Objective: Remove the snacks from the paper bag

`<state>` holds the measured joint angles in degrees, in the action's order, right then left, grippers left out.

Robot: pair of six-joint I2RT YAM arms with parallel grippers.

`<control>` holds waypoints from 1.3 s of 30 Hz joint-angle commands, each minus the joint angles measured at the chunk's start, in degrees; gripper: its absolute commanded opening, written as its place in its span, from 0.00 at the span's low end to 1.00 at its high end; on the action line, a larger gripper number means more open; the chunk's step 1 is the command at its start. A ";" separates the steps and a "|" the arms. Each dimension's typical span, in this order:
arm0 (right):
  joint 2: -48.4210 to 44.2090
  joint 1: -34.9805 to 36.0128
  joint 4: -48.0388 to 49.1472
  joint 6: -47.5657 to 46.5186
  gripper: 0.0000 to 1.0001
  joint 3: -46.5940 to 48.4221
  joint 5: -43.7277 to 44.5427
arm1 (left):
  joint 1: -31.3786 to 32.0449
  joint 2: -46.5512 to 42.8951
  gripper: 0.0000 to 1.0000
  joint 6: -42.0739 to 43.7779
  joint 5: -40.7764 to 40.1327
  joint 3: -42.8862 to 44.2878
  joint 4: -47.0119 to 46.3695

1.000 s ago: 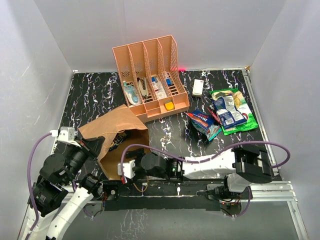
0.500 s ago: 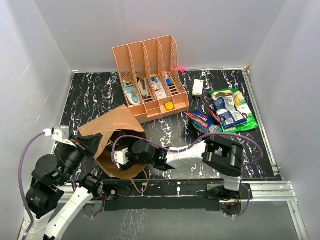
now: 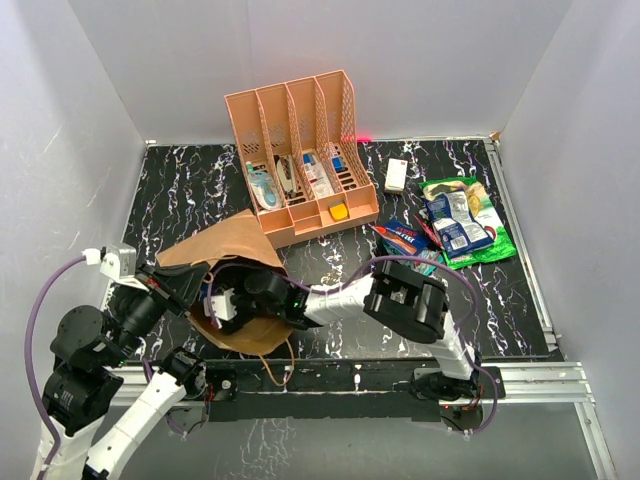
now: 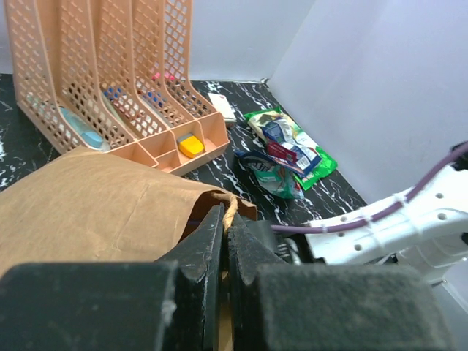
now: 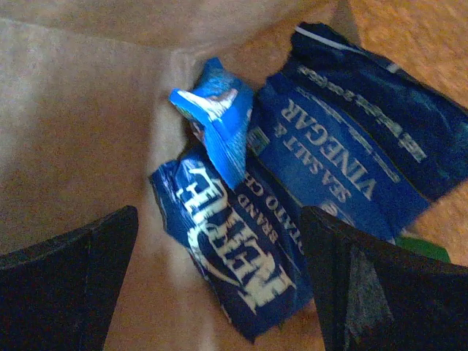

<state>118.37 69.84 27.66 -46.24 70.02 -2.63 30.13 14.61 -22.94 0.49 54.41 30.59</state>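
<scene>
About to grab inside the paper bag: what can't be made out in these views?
Top external: paper bag wall hides the right gripper's fingertips and the contents.
Right wrist: green sliver cut off behind the gripper's finger; blue packets blurred, count unclear.
Left wrist: left gripper blocks the bag's mouth.

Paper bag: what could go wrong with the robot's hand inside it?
The open right gripper faces overlapping blue packets, so it might grab two at once, or pinch the bag's paper instead. The left gripper pinches only the rim of the paper bag; a hard pull could tear it or let the mouth flop shut.
</scene>
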 commanded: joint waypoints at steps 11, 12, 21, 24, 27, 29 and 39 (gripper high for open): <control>19.36 -2.78 1.46 -3.87 0.83 22.88 6.05 | 0.18 2.48 0.00 0.18 9.72 0.79 -1.72; 19.96 -3.11 2.84 -3.88 0.79 23.38 7.97 | 0.14 1.98 0.00 -0.16 9.32 0.71 -1.36; 21.26 -6.03 11.10 -1.09 0.12 31.19 15.86 | 0.19 0.06 0.00 -1.62 6.08 1.48 3.72; 18.41 -6.04 11.89 0.25 0.08 29.88 16.48 | 0.15 -1.38 0.00 -2.07 1.49 1.35 5.77; 13.60 -5.76 13.14 1.87 0.08 23.17 16.98 | 0.14 -4.15 0.00 -3.18 -4.36 -0.38 7.87; 8.62 -5.40 14.67 3.33 0.08 16.77 16.43 | 0.18 -6.83 0.00 -4.11 -7.10 -2.30 8.67; 2.39 -4.45 14.08 7.05 0.08 2.56 7.33 | 0.19 -8.46 0.00 -5.76 -9.64 -2.95 9.63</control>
<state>122.58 65.63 38.39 -42.50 73.43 8.43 30.13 4.78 -28.56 -7.46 50.52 40.62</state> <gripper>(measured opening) 0.078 0.013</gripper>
